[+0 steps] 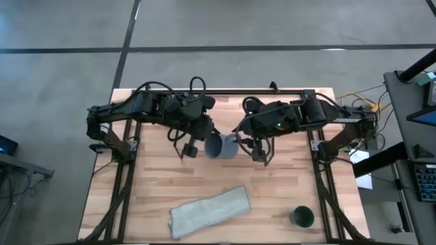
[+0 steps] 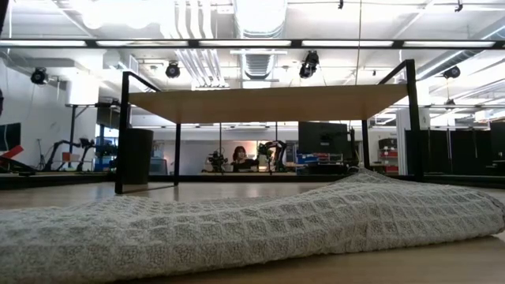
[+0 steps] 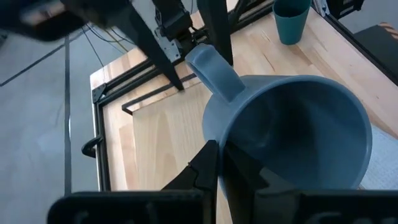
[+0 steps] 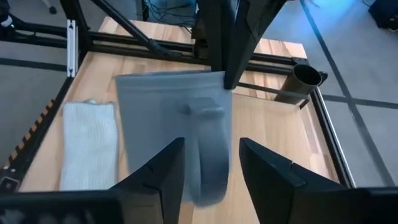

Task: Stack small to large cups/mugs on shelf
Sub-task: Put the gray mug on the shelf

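My left gripper [image 1: 195, 144] is shut on the grey-blue mug [image 1: 219, 146] over the table's middle. The mug's handle [image 1: 236, 140] points toward my right gripper [image 1: 257, 148]. That gripper is open, and its two fingers stand on either side of the handle [image 4: 208, 155]; I cannot tell if they touch it. The teal-green cup [image 1: 302, 216] stands upright near the table's front right corner and also shows in the left wrist view [image 3: 291, 22]. The black cup [image 2: 136, 156] stands upright by the shelf's left legs. The shelf [image 2: 268, 102] stands at the back; neither arm nor the mug shows in the low view. My left gripper holds the mug by its rim wall [image 3: 219, 149], one finger [image 3: 208, 171] outside and one [image 3: 249, 183] inside. In the right wrist view its fingers [image 4: 217, 37] come down from above onto the rim. The mug is tipped onto its side, mouth toward my left gripper; its base is hidden.
A folded light knitted cloth [image 1: 208, 211] lies near the table's front edge and fills the low view's foreground [image 2: 252, 225]. Black frame rails [image 1: 122, 177] run along the table's left and right sides. A person sits far back in the room [image 2: 238, 156].
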Motion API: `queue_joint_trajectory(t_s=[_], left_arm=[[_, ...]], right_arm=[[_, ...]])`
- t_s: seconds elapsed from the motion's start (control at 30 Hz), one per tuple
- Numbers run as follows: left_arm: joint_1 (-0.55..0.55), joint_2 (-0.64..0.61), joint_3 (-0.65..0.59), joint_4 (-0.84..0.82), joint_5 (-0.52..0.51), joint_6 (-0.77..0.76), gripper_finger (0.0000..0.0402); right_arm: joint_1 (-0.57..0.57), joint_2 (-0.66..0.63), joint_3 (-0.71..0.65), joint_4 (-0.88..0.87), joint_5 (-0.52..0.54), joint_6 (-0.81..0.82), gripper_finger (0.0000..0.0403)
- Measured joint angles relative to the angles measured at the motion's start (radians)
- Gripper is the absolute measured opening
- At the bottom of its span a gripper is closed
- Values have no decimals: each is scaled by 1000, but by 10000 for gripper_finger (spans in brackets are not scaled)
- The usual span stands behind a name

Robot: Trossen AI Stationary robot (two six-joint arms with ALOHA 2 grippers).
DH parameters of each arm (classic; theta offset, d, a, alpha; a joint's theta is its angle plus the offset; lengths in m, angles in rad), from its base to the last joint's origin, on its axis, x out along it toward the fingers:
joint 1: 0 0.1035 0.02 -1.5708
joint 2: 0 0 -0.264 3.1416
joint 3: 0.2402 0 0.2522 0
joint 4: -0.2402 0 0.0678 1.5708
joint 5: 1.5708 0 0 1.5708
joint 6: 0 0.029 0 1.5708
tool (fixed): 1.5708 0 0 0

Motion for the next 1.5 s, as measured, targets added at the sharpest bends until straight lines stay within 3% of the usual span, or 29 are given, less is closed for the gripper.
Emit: queue_joint_trajectory(t_s=[0.2,0.57,0.73,1.07,1.37,1.5], left_arm=[[0,0,0,-5,0,0,0],[0,0,0,-13,-1,-4,0],[0,0,0,-12,-8,-14,0],[0,0,0,-11,-119,-63,2],[1,0,-1,-7,-243,-66,73],[3,0,-1,-7,-351,-64,97]], right_arm=[[-4,13,0,-1,-1,-11,124],[-7,-3,1,0,7,-4,47],[-7,-4,1,0,15,-3,45],[-9,-5,1,-7,38,45,45],[-7,-9,1,-43,107,132,45],[-6,-9,1,-84,169,200,45]])
